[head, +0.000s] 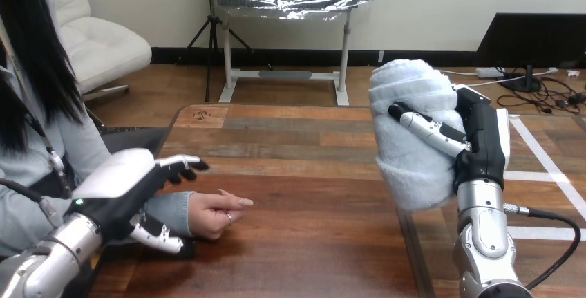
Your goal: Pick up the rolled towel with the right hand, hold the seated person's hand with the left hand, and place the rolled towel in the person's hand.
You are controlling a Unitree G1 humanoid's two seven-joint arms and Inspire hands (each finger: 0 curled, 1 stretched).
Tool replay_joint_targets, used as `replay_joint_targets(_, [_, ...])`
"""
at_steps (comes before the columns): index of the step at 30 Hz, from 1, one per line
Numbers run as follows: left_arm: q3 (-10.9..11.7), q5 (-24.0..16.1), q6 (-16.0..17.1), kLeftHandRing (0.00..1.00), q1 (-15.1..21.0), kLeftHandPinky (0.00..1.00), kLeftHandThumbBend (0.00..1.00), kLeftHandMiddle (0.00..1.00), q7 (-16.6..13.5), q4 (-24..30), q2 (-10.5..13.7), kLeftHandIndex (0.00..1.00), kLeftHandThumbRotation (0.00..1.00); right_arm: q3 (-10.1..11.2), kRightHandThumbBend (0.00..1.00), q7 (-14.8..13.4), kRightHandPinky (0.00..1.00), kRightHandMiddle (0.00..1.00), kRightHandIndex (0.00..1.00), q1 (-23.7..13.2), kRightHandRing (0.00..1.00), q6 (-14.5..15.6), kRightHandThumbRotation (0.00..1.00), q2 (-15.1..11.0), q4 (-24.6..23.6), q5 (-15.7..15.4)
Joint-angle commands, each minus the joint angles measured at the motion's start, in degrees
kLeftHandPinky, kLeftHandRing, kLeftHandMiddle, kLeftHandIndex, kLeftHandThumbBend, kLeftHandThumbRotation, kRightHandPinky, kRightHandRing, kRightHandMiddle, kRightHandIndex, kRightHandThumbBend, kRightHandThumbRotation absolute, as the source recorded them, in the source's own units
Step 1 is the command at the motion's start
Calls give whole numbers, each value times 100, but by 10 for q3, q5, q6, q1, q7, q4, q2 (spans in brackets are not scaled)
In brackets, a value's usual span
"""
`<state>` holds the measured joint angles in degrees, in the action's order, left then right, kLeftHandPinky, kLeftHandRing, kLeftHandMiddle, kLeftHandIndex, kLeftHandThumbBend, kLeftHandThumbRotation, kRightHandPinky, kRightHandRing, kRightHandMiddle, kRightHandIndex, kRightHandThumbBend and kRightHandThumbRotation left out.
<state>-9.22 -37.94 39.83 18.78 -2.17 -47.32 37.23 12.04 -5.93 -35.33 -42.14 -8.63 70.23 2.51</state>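
The rolled towel (409, 132), white and thick, stands upright in the air over the table's right side. My right hand (479, 135) is shut on it, with its thumb across the roll's front and its fingers behind. The person's hand (220, 215) rests on the table at the left, fingers loosely curled and pointing right. My left hand (117, 191) is at the person's wrist, with its fingers (181, 165) reaching fairly straight over the far side of the sleeve and its thumb (160, 236) on the near side. A gap shows between those fingers and the sleeve.
The wooden table (311, 194) runs from the person at the left to a seam near my right arm. The person sits at the table's left side.
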Motion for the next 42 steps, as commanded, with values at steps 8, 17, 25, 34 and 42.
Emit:
replay_joint_targets(8, [-46, -16, 15, 75, 87, 68, 100, 78, -49, -91, -8, 81, 19, 7, 72, 6, 27, 39, 39, -53, 32, -28, 0, 4, -39, 11])
replay_joint_targets(17, [-78, -28, 14, 73, 112, 66, 100, 77, -75, -145, -17, 79, 27, 5, 72, 9, 27, 39, 39, -48, 32, -32, 0, 6, -47, 10])
replay_joint_targets(25, [-95, -31, 5, 69, 126, 61, 100, 73, -84, -176, -25, 76, 30, 5, 71, 10, 26, 39, 39, -45, 32, -33, 0, 8, -52, 10])
replay_joint_targets(34, [-108, -31, -3, 65, 133, 58, 100, 69, -90, -198, -30, 71, 33, 9, 71, 26, 27, 39, 39, -43, 31, -36, 0, 10, -55, 22])
replay_joint_targets(42, [-114, -24, 3, 59, 133, 53, 100, 64, -101, -211, -34, 65, 33, 6, 71, 25, 27, 40, 39, -40, 31, -35, 0, 10, -61, 20])
